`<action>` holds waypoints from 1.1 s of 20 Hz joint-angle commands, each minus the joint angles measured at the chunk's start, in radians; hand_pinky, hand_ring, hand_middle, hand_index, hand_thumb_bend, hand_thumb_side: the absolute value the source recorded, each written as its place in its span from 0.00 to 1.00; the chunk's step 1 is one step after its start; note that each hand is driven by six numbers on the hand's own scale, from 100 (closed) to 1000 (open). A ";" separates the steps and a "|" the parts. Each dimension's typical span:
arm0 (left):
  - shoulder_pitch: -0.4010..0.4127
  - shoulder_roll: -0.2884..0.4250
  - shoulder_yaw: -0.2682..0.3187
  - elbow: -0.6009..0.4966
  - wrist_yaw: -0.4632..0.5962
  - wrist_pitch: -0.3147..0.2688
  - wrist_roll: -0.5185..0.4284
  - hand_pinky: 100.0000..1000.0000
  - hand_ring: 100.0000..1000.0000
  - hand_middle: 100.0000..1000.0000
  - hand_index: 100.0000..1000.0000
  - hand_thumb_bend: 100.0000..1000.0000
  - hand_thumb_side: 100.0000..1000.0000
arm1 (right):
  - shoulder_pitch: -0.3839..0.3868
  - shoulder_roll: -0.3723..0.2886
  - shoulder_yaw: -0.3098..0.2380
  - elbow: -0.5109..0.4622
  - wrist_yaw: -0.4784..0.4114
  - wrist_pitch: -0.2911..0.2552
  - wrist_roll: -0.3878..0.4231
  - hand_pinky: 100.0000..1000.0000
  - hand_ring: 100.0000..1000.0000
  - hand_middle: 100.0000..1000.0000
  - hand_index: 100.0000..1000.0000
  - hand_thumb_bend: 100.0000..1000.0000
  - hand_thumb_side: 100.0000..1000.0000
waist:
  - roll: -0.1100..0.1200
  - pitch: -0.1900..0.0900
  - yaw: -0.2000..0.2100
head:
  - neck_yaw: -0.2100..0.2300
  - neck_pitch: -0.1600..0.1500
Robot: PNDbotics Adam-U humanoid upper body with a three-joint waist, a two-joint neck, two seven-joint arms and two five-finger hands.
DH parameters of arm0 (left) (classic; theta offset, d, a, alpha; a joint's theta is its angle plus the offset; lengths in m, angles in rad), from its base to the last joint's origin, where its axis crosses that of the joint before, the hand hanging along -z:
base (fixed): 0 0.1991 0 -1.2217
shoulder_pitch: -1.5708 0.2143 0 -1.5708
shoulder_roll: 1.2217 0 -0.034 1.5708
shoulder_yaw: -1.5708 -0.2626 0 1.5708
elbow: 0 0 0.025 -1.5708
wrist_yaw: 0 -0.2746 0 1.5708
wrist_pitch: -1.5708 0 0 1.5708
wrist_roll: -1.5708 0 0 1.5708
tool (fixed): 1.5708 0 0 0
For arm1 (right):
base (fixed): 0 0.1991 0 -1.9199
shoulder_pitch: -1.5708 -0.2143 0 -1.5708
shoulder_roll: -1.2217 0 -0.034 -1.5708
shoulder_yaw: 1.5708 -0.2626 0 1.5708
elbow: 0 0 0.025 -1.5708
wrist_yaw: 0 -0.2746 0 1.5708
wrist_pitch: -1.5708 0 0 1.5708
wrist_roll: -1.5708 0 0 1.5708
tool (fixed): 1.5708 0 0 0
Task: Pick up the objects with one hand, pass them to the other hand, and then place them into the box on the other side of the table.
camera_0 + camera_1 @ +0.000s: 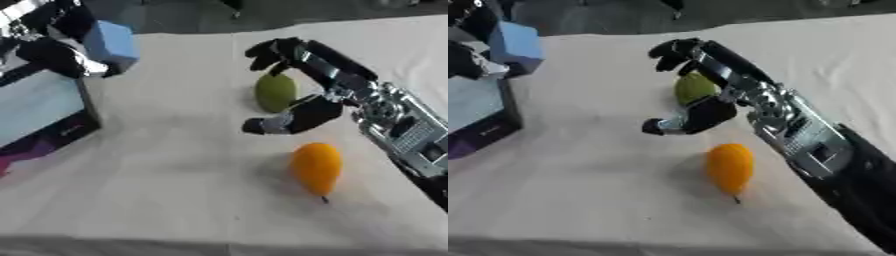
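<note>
My left hand is at the upper left, shut on a light blue block held above the far corner of the box. A green fruit lies on the cloth at centre. My right hand reaches in from the right and is open over it: its fingers curl past the far side and its thumb sticks out on the near side, apart from the fruit. An orange fruit with a short stem lies nearer to me, below the right hand.
The box with a dark rim and pale inside stands at the left edge, partly cut off. A cream cloth covers the table. The table's far edge runs along the top, with dark floor beyond it.
</note>
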State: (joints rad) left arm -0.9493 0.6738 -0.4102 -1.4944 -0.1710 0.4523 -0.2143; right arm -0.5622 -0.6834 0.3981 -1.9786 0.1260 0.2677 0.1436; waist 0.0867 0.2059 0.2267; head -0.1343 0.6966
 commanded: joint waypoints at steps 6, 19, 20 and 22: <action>0.033 0.101 0.074 0.094 -0.001 -0.009 0.055 0.70 0.50 0.39 0.37 0.50 0.00 | -0.019 -0.026 -0.007 -0.021 0.003 -0.068 0.011 0.74 0.77 0.66 0.83 0.63 0.18 | -0.039 -0.002 -0.012 | 0.087 -0.028; 0.063 0.100 0.131 0.287 -0.044 -0.046 0.112 0.70 0.50 0.40 0.37 0.48 0.00 | -0.020 -0.035 -0.030 -0.021 0.003 -0.120 -0.025 0.74 0.77 0.66 0.82 0.63 0.18 | -0.065 0.008 -0.025 | 0.152 -0.044; 0.064 0.097 0.135 0.302 -0.048 -0.049 0.116 0.70 0.50 0.40 0.38 0.48 0.00 | -0.019 -0.037 -0.034 -0.021 0.003 -0.120 -0.030 0.74 0.77 0.66 0.82 0.63 0.18 | -0.067 0.009 -0.027 | 0.153 -0.043; 0.063 0.090 0.142 0.332 -0.059 -0.054 0.126 0.70 0.50 0.40 0.38 0.47 0.00 | -0.012 -0.042 -0.038 -0.021 0.009 -0.122 -0.034 0.74 0.77 0.66 0.82 0.64 0.18 | -0.070 0.011 -0.029 | 0.157 -0.043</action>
State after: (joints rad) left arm -0.8710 0.7343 -0.2876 -1.1714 -0.2221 0.4014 -0.0974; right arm -0.5649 -0.6952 0.3765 -1.9794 0.1295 0.1459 0.1181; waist 0.0278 0.2136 0.1976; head 0.0166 0.6648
